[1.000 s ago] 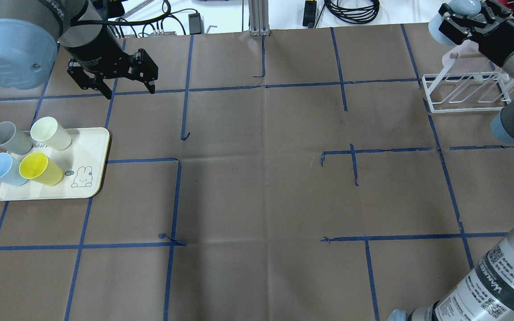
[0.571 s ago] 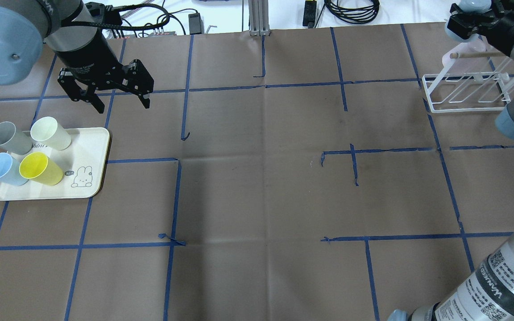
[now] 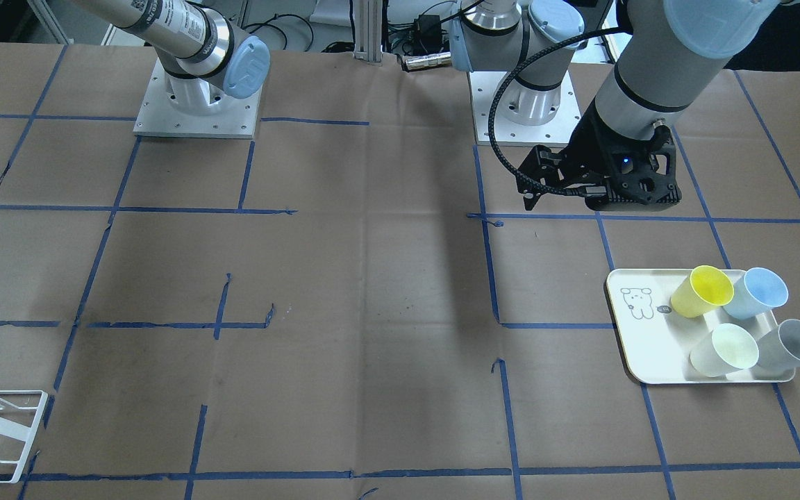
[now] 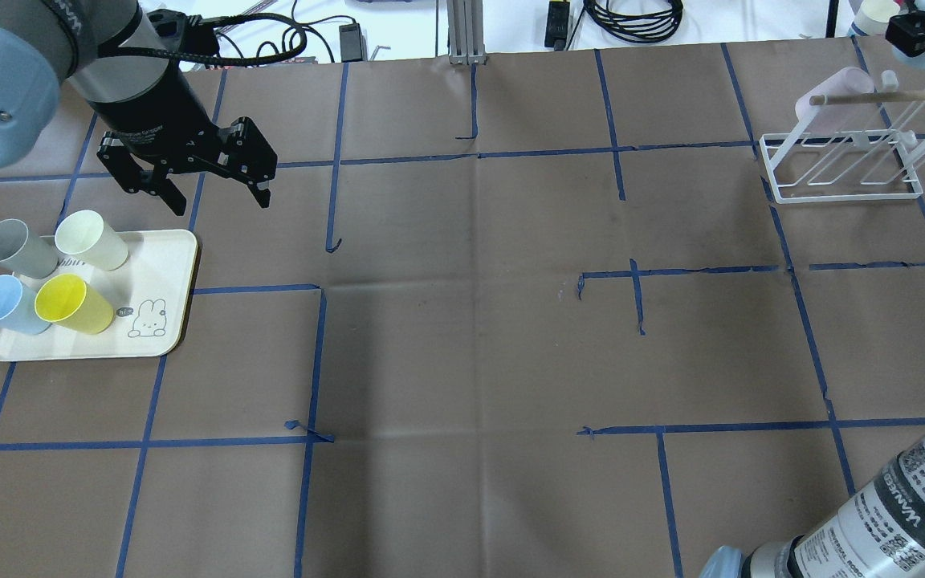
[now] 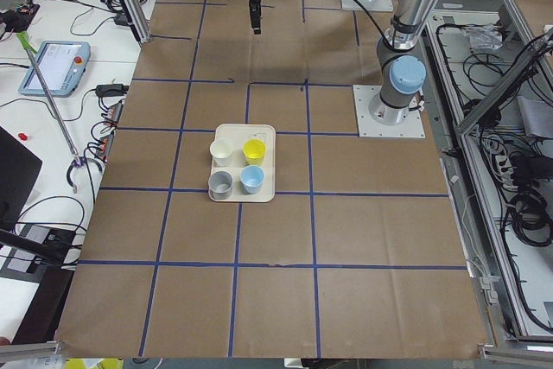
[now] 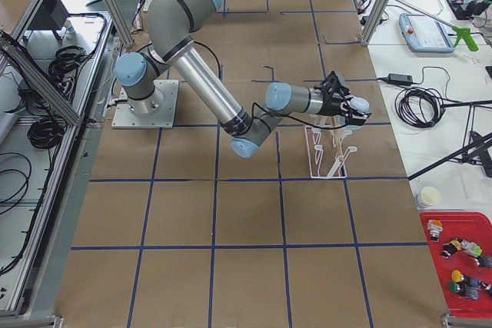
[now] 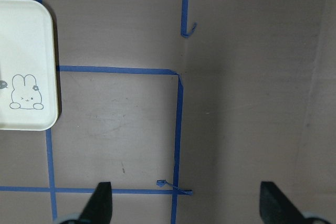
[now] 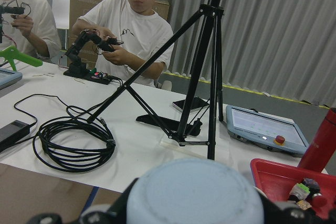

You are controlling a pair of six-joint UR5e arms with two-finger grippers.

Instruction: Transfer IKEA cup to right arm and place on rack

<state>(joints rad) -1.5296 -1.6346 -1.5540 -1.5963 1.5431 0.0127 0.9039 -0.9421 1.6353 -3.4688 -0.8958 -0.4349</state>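
**One cup to seat on the rack, slowly**

The right gripper (image 4: 924, 32) is closed around a pale blue cup (image 8: 194, 192). It holds the cup in the air near the rack (image 4: 848, 197), on the rack's far side in the overhead view. A pink cup (image 4: 832, 88) shows at the rack's left end there, and a wooden rod (image 4: 888, 96) runs across its top.

I judge that placing is the step in hand. To do it well, the arm should bring the cup's mouth over a free slanted rod, apart from the pink cup and the wooden rod. It should then lower slowly and open only when the cup rests.

The left gripper (image 4: 219, 199) hangs wide open and empty beside the tray (image 4: 165, 265), which holds four cups.
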